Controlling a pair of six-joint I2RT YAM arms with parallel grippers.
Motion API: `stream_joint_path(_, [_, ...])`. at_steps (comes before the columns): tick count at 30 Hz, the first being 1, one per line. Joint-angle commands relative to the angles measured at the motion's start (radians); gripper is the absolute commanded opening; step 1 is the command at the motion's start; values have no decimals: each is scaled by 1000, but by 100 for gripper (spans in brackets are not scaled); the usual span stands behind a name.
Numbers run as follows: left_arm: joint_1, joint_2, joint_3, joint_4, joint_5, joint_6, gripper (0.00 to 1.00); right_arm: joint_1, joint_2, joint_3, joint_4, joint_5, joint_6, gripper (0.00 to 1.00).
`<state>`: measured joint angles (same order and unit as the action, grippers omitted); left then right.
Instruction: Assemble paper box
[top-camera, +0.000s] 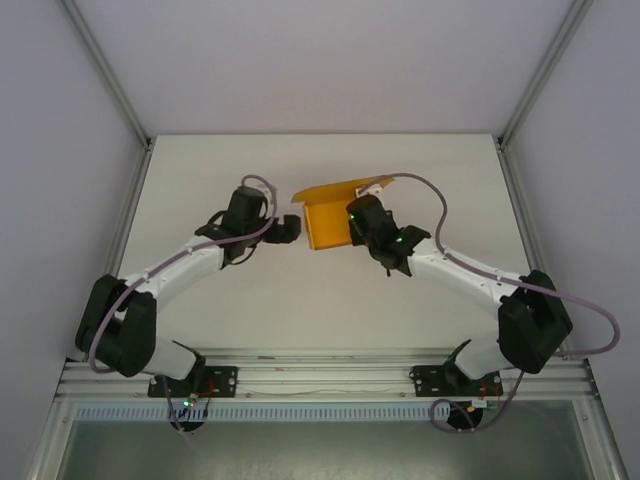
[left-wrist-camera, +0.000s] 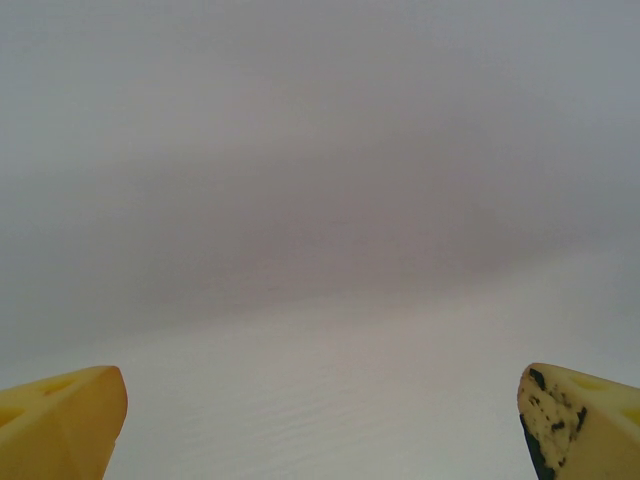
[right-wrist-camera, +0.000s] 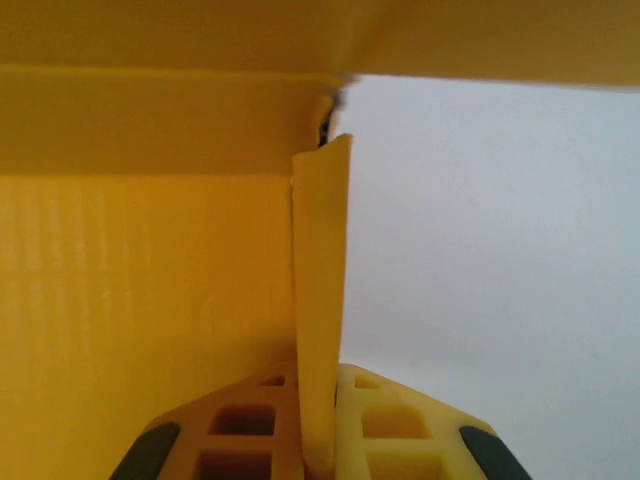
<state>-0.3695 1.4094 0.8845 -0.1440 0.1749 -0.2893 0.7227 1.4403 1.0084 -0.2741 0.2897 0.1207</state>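
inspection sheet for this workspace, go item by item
surface: white table, plain.
job's things: orange paper box, partly folded, one flap sticking out.
clutter: nothing seen.
grippers: right gripper shut on a thin panel of the box; left gripper open, empty, close beside the box.
cables: lilac cable looping over the right arm, another along the left.
surroundings: pale enclosure walls, metal rail at the near edge.

You get soft, even light and faint shadows on the tabletop. Ahead of the left pincer all looks hazy; the paper box against the right pincer shows fairly sharp.
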Motion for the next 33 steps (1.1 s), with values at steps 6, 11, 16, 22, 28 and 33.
stream_joint_path(6, [36,-152,-97,-137,-208,-61,100,-7,161,-2,-150,111,109,0])
stream_joint_path(11, [37,-185,-108,-128,-194,-57,100,-2,263,22,-173,97,154,0])
stream_joint_path(16, [35,-196,-113,-116,-174,-45,100,-2,307,18,-172,72,201,12])
stream_joint_path(22, [36,-193,-116,-95,-129,-36,100,-2,273,25,-191,72,211,41])
stream_joint_path(28, [37,-194,-117,-71,-91,-24,100,-8,196,23,-204,80,206,56])
stream_joint_path(33, [34,-170,-109,-53,-36,-10,100,-24,139,-8,-203,61,233,56])
